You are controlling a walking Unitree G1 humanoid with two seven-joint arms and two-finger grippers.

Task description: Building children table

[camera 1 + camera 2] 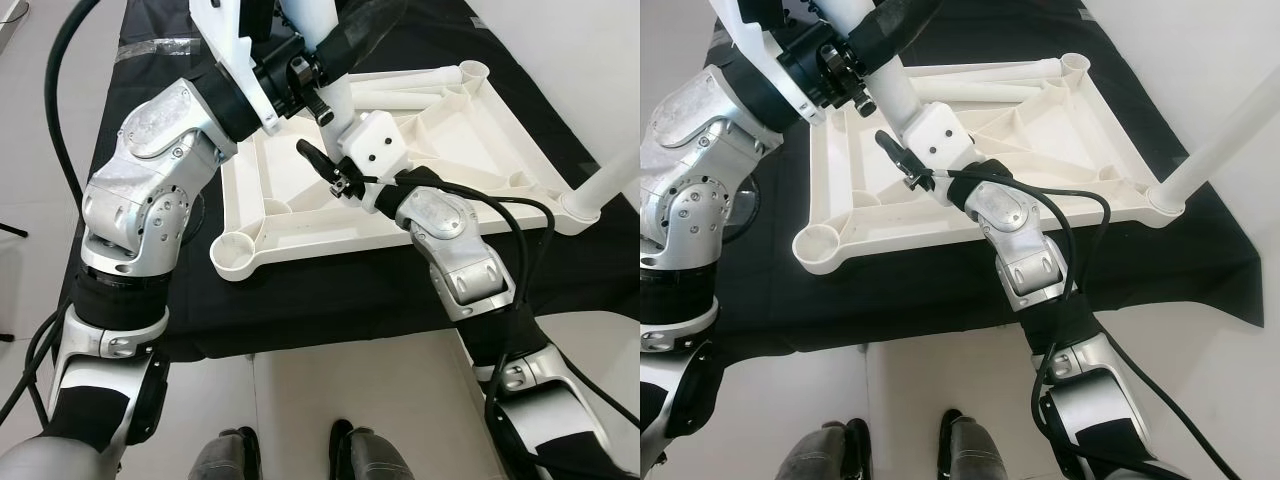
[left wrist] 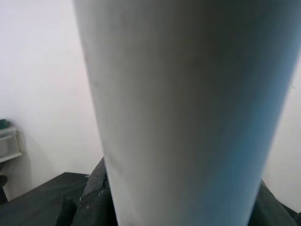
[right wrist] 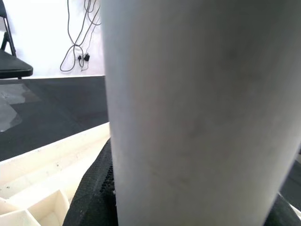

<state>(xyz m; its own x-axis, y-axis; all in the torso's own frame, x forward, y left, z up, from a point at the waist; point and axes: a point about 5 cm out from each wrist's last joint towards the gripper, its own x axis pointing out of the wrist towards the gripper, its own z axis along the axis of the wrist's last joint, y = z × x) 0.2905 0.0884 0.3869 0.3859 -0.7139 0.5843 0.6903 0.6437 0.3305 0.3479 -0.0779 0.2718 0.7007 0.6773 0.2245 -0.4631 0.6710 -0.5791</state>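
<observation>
The white cylindrical table leg (image 1: pixel 902 95) runs out past the top edge of both eye views, so its upper end is cut off. In the wrist views it sits so close that it blurs. The right gripper's black fingers (image 3: pixel 94 197) are visible beside it. The second white leg (image 1: pixel 612 178), standing in the upturned white plastic tabletop's (image 1: pixel 1040 190) corner socket, is cropped by the right edge.

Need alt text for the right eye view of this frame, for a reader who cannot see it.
Both silver arms reach over an upturned white plastic table top lying on a black cloth, holding a white cylindrical table leg between them. The right tool and the left tool are at that leg. Another white leg already stands in the top's near right corner socket.
</observation>
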